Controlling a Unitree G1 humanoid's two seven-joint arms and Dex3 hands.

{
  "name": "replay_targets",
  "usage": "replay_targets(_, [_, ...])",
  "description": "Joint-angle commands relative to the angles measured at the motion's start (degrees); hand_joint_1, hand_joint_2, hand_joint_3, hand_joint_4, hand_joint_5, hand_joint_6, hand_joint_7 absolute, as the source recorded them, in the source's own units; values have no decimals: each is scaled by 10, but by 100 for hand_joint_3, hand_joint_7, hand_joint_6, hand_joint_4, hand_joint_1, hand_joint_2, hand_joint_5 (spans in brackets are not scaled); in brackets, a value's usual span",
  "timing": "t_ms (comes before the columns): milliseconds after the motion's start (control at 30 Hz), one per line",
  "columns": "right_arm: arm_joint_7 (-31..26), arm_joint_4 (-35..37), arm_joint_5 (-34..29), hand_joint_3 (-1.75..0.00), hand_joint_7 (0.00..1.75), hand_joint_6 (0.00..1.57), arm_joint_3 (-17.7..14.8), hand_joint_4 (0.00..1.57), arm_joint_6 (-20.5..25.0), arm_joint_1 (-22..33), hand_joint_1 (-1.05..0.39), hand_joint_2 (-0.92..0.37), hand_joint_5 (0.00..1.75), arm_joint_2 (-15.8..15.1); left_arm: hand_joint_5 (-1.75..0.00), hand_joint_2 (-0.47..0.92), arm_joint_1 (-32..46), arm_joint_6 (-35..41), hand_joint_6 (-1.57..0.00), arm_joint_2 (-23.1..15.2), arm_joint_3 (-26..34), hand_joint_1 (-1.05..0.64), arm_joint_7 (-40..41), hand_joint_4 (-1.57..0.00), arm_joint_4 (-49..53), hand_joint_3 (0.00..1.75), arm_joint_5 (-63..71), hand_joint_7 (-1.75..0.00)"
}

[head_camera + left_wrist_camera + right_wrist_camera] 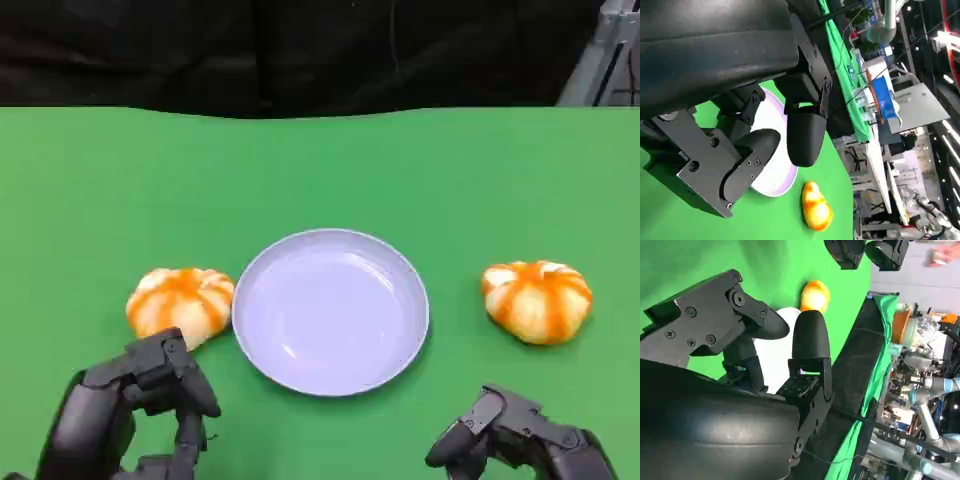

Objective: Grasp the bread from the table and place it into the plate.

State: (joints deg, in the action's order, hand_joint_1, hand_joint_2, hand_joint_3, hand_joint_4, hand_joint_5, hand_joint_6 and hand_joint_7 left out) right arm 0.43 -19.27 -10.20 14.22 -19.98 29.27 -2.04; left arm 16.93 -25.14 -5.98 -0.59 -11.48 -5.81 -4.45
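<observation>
Two orange-and-white bread rolls lie on the green table, one either side of a pale lavender plate (330, 310). The left bread (180, 303) touches or nearly touches the plate's left rim. My left hand (140, 400) hovers just in front of it, fingers nearly closed, holding nothing. The right bread (537, 300) sits apart from the plate, with my right hand (520, 435) in front of it, empty, fingers mostly closed. The left wrist view shows my left hand (740, 100), the plate (782, 177) and the right bread (816, 206). In the right wrist view my right hand (740, 365) is near, the left bread (815, 295) beyond.
The green table (320, 170) ends at a black backdrop behind. A metal frame (600, 60) stands at the back right. Past the table, the wrist views show benches with equipment (880, 100) and another robot arm (930, 390).
</observation>
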Motion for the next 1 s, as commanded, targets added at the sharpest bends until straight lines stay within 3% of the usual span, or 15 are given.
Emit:
replay_targets(33, [-2, -6, 3, -104, 128, 70, -3, 70, 1, 4, -15, -54, 159, -2, -174, 28, 1, -5, -81, -7, 5, -2, -4, -87, 1, 156, 0, -158])
replay_targets(600, [-3, -11, 0, -106, 129, 70, -1, 70, 2, 4, -14, -53, 160, -1, -170, 30, -2, 1, -81, -13, 6, 0, -15, -85, 1, 153, -10, -153])
replay_targets(667, [-3, -15, -2, -106, 129, 70, 2, 70, 8, 5, -14, -53, 160, 1, -142, 48, -8, 5, -77, -25, 7, -8, -26, -71, 4, 114, -8, -118])
replay_targets(700, [-3, -17, -1, -107, 130, 70, 3, 70, 11, 5, -14, -53, 160, 2, -120, 59, -11, 12, -70, -32, 8, -14, -24, -61, 2, 86, 6, -89])
replay_targets(767, [-3, -18, 0, -107, 130, 70, 4, 70, 14, 6, -14, -53, 161, 3, -101, 77, -14, 19, -71, -37, 10, -21, -18, -54, 0, 46, 24, -54])
replay_targets(867, [-5, -20, -2, -111, 131, 70, 7, 70, 23, 2, -13, -50, 162, 8, -86, 89, -26, 31, -65, -43, 16, -27, -12, -46, 2, 20, 39, -30])
replay_targets(1000, [-5, -23, -3, -114, 132, 70, 12, 69, 28, 3, -12, -49, 163, 10, -79, 92, -36, 40, -58, -52, 23, -35, -4, -39, 5, 12, 68, -21])
